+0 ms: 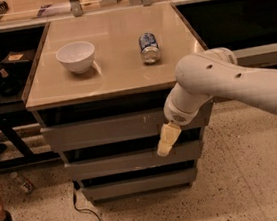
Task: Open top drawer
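On the floor at the 7 o'clock side of the cabinet lies a thin black cable [86, 211]. On the smooth beige table top [118, 72], a round white ceramic bowl [75, 56] stands at about 10 o'clock. A blue and silver metal can [149, 47] lies on its side at about 1 o'clock from the centre. The wide grey handle-less top drawer [105, 130] sits directly under this table top, with small pale scratches right of centre. At about 4 o'clock from the middle of its front hangs the pale yellow gripper [165, 140]. Its tip points down toward 7 o'clock over the narrower grey middle drawer front [119, 162]. Whether the gripper is open or closed, I cannot tell. The thick white robot arm [225, 79] comes in from 3 o'clock.
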`<move>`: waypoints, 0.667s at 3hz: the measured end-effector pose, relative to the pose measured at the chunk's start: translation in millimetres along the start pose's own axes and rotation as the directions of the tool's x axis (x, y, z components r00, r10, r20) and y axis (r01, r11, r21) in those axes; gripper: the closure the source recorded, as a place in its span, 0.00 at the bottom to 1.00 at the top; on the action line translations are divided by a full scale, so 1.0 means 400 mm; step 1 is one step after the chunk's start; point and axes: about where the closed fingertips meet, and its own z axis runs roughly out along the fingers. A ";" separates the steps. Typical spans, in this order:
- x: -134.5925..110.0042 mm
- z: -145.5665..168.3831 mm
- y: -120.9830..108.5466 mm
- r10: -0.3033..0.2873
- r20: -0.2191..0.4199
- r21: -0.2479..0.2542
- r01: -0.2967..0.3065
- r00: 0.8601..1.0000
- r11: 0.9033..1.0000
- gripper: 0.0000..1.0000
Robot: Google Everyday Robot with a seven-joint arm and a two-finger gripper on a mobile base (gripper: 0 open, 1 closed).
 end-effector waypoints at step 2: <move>0.021 0.109 -0.081 -0.005 -0.010 -0.021 0.005 1.000 1.000 0.00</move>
